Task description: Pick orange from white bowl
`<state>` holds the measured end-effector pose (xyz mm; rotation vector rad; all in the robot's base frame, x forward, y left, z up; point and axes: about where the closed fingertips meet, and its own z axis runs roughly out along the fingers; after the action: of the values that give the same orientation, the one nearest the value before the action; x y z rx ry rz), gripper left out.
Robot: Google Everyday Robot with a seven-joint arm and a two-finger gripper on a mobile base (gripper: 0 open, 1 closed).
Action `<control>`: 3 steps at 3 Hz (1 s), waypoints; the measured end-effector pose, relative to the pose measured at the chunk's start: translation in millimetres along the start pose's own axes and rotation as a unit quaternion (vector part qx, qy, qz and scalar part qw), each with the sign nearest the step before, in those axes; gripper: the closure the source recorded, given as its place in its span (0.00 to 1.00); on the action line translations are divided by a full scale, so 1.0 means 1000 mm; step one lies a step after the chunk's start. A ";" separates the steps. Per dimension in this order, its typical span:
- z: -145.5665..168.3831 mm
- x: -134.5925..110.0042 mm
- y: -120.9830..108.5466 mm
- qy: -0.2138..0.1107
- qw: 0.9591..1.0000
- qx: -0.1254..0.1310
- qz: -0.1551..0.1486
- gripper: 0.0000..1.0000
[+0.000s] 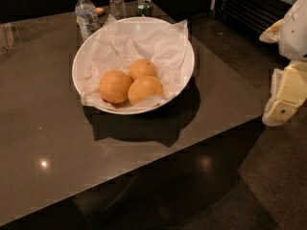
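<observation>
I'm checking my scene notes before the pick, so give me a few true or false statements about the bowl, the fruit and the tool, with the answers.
1. Three oranges lie in the white bowl. True.
2. The tool holds the paler orange. False: the paler orange lies in the bowl, and the tool is at the right edge of the view, beside the table and apart from the bowl.
3. Two water bottles stand on the table behind the bowl. True.
4. The bowl is bare inside. False: it is lined with crumpled white paper, and the oranges rest on that.
</observation>
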<state>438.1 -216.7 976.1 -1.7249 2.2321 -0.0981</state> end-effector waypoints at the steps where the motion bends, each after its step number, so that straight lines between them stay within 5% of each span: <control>1: 0.000 0.000 0.000 0.000 1.000 0.000 0.000 0.00; 2: -0.002 -0.005 -0.003 -0.009 1.000 0.006 0.000 0.00; 3: -0.001 -0.036 -0.020 -0.044 0.999 0.004 0.002 0.00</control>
<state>464.0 -188.3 989.3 -1.6881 2.1687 -0.0291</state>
